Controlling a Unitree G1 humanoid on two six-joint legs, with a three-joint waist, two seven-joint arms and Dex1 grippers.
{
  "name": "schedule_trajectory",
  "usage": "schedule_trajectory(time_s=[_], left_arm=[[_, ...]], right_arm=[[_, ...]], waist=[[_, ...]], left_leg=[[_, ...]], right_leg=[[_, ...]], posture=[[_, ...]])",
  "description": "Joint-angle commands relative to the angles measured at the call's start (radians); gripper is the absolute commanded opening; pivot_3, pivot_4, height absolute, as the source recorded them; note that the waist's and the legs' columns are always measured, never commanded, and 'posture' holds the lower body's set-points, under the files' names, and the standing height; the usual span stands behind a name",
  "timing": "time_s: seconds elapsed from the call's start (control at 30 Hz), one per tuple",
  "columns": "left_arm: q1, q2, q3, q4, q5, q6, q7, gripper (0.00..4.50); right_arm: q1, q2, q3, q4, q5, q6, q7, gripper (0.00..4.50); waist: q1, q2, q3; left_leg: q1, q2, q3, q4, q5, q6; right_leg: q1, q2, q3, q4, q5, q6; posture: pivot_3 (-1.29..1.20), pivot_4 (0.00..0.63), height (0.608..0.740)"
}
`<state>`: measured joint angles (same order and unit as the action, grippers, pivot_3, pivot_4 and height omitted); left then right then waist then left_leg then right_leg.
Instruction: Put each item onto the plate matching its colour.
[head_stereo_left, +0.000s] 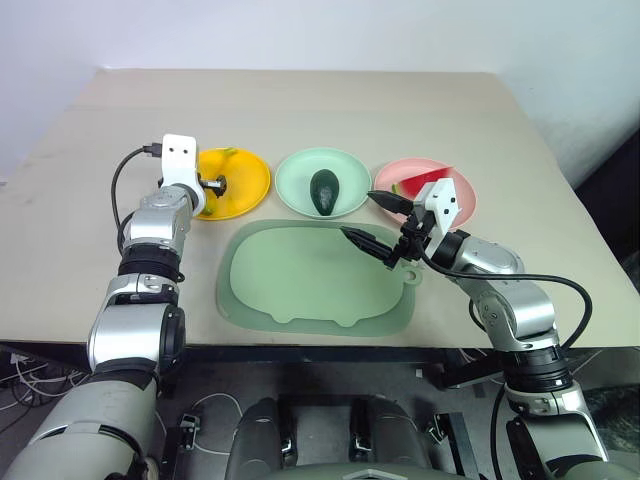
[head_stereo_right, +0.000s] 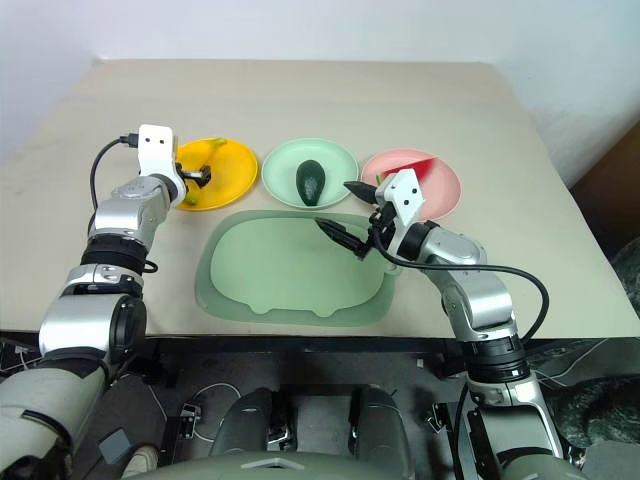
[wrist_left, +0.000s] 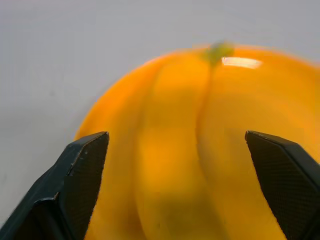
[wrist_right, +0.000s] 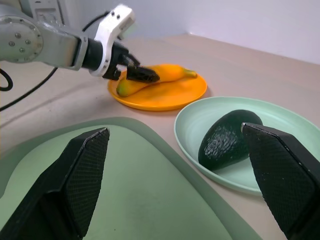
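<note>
A yellow banana (wrist_right: 165, 74) lies on the yellow-orange plate (head_stereo_left: 252, 180) at the left. My left gripper (head_stereo_left: 217, 186) is low over that plate, open, its fingers (wrist_left: 85, 165) wide on either side of the banana. The dark green avocado (head_stereo_left: 324, 190) rests on the mint green plate (head_stereo_left: 290, 172) in the middle. The red watermelon wedge (head_stereo_left: 421, 183) sits on the pink plate (head_stereo_left: 466, 196) at the right. My right gripper (head_stereo_left: 372, 222) hovers open and empty over the tray's far right corner, just in front of the green and pink plates.
A large pale green tray (head_stereo_left: 300, 285) lies in front of the three plates, near the table's front edge. The beige table (head_stereo_left: 300, 100) stretches on behind the plates. A cable loops off my left wrist (head_stereo_left: 125, 175).
</note>
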<state>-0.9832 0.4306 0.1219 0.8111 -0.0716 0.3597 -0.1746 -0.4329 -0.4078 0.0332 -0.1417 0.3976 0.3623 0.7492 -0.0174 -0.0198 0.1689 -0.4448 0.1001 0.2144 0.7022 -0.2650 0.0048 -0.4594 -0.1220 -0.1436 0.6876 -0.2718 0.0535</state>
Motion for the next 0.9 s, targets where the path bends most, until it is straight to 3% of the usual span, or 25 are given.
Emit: schedule_trajectory(time_s=[0.03,0.2,0.4,0.7,0.9], left_arm=[[0.066,0.007,-0.002,-0.226,-0.014,-0.004,-0.04,4.46],[0.288,0.034,0.01,-0.603,-0.061,0.007,-0.143,4.46],[0.533,0.061,0.109,-0.867,-0.21,-0.103,-0.321,4.46],[0.8,0.127,0.218,-0.993,-0.361,-0.232,-0.545,4.46],[0.927,0.146,0.217,-1.02,-0.373,-0.275,-0.623,4.46]], right_arm=[[-0.005,0.001,-0.017,-0.042,0.014,-0.003,-0.006,4.5],[0.005,0.003,-0.032,-0.067,0.031,0.008,-0.02,4.5],[0.034,-0.005,-0.05,-0.096,0.052,0.021,-0.033,4.5],[0.078,-0.018,-0.071,-0.153,0.094,0.054,-0.036,4.5],[0.1,-0.03,-0.069,-0.168,0.112,0.074,-0.023,4.5]], waist=[[-0.001,0.0,0.0],[-0.005,0.0,0.0],[0.0,0.0,0.0],[0.002,0.0,0.0],[0.003,0.0,0.0]], left_leg=[[0.0,0.0,0.0,0.0,0.0,0.0],[0.001,0.001,-0.001,0.0,0.0,0.0],[0.001,0.001,-0.001,0.001,0.0,0.0],[0.001,0.001,-0.002,0.001,0.0,0.0],[0.001,0.001,-0.002,0.0,0.0,0.0]], right_leg=[[0.0,0.0,0.0,0.0,0.0,0.0],[-0.001,0.0,0.001,0.001,0.0,0.0],[0.0,0.0,0.002,0.001,0.0,0.0],[0.001,0.0,0.001,0.001,0.0,0.0],[0.001,0.0,0.001,0.001,0.0,0.0]], posture=[[0.0,0.15,0.695],[0.0,0.15,0.695],[0.0,0.15,0.695],[0.0,0.15,0.695],[0.0,0.15,0.695]])
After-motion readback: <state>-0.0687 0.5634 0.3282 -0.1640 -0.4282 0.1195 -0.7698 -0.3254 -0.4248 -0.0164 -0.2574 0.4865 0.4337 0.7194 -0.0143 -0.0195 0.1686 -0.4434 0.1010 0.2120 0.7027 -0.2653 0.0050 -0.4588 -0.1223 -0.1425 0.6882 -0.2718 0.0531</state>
